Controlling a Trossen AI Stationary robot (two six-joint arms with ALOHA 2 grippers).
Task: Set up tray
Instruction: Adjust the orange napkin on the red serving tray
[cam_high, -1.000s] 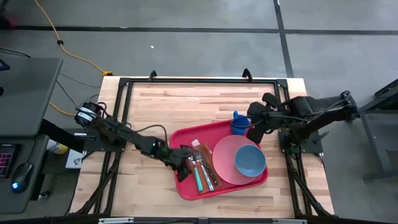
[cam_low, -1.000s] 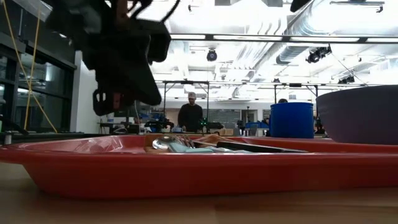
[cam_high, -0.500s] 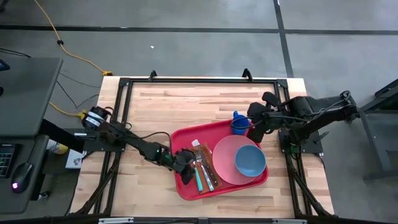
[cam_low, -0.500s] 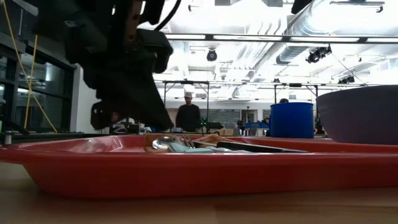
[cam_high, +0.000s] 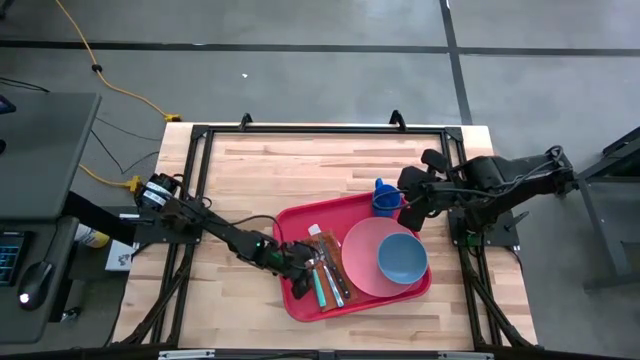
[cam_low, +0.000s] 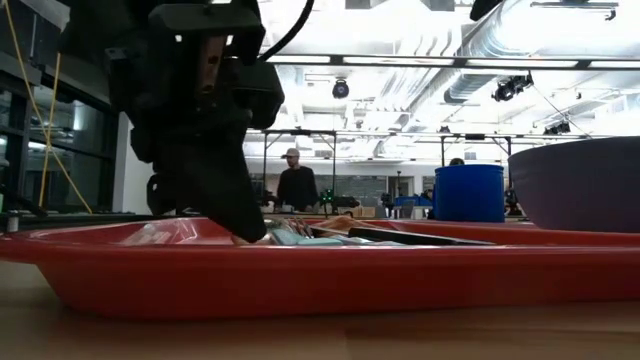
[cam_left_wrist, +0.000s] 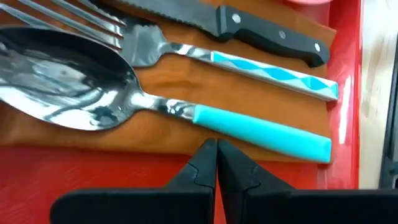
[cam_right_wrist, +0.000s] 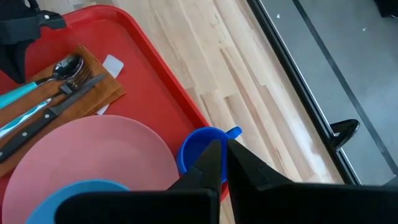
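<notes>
Red tray (cam_high: 352, 300) is entered by the left gripper (cam_high: 300, 262), fingers pressed together, apparently just clear of the spoon (cam_left_wrist: 124, 93).

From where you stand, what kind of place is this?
Probably a lab or workshop: exposed ceiling ducts, strip lights, a person among cluttered benches, and a wooden table holding a red tray.
</notes>
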